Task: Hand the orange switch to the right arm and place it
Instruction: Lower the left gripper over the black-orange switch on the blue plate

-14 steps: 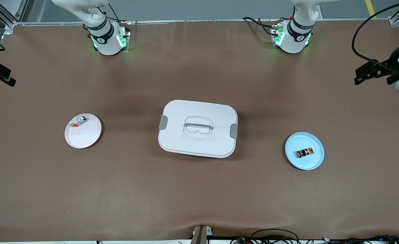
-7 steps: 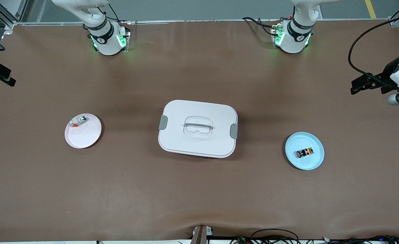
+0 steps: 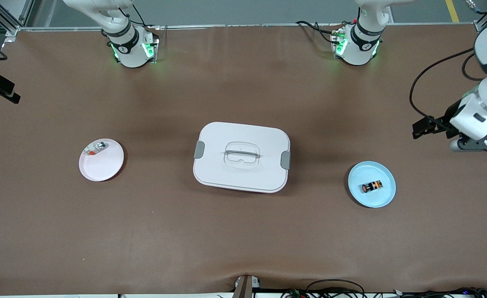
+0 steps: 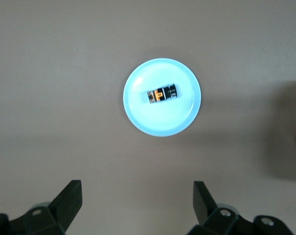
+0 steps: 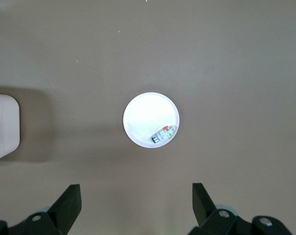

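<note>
left end effector (image 4: 136, 205): fingers spread wide, nothing between them. it hangs high over the surface (image 3: 243, 231) at the left arm's end, not yet over the blue plate (image 3: 357, 194). in the left wrist view the plate sits centred between the two fingers, well apart from them.

orange switch (image 3: 371, 186): lies on its side on the blue plate, near the plate's middle, untouched. black body w/ orange bands, orange round end pointing toward the white box (image 3: 241, 156).

right end effector (image 5: 135, 205): fingers spread, empty, waits high beyond the pink plate (image 3: 104, 169) at the right arm's end; only a dark bit shows at the front view's edge. that plate holds a small silver-and-red bit (image 3: 96, 147) at its rim, not the task part.

white lidded box: mid surface between the two plates, lid on.

judgement, step in hand: approach for pick, nothing done so far. to do it well: bring the left end effector over the plate centre, turn wrist so fingers close across the switch's short width, not along its length. descend straight, stop just above the plate floor. part is round and may roll, so close slowly and centred. grip near one end so the right end effector has free body to take at handover.
</note>
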Controlling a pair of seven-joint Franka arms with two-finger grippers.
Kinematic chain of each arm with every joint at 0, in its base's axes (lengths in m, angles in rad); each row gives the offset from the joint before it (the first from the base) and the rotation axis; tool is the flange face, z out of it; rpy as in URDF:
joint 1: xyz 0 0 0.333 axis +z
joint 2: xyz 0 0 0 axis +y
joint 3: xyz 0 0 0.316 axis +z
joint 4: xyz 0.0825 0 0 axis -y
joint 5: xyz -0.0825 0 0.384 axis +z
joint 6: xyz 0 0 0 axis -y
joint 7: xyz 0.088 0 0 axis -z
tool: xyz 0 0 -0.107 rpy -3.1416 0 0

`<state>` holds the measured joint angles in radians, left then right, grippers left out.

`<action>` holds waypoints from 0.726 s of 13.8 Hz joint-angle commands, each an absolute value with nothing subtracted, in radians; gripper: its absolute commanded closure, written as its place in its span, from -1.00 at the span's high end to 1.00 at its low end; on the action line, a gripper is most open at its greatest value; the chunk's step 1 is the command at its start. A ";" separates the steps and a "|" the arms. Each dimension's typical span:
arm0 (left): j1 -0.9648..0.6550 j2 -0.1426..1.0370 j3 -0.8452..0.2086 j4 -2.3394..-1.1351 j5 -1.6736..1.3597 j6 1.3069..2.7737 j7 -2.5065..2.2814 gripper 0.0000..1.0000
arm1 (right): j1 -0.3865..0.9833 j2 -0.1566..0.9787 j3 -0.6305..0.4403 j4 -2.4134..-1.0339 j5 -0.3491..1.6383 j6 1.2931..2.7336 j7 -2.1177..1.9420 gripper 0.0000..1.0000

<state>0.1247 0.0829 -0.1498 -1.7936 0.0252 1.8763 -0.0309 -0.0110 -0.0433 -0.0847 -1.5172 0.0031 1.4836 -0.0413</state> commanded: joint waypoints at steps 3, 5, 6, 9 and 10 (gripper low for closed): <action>0.126 0.169 -0.147 -1.854 0.020 2.058 -0.038 1.00 | -0.018 -0.066 -0.083 -1.534 0.000 1.486 -0.038 1.00; 0.124 0.201 -0.149 -1.899 0.020 2.162 -0.041 1.00 | -0.018 -0.066 -0.083 -1.534 0.000 1.485 -0.038 1.00; 0.124 0.213 -0.147 -1.926 0.020 2.219 -0.046 1.00 | -0.018 -0.066 -0.083 -1.532 0.000 1.485 -0.038 1.00; 0.123 0.279 -0.147 -1.939 0.020 2.296 -0.069 1.00 | -0.015 -0.064 -0.081 -1.532 0.000 1.483 -0.038 1.00; 0.123 0.299 -0.149 -1.948 0.020 2.324 -0.069 1.00 | -0.015 -0.066 -0.081 -1.534 0.000 1.482 -0.038 1.00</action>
<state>0.1248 0.2749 -0.1498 -1.9340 0.0252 2.2754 -0.0590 -0.0114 -0.0448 -0.0868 -1.5171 0.0031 1.4828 -0.0415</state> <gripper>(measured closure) 0.000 0.000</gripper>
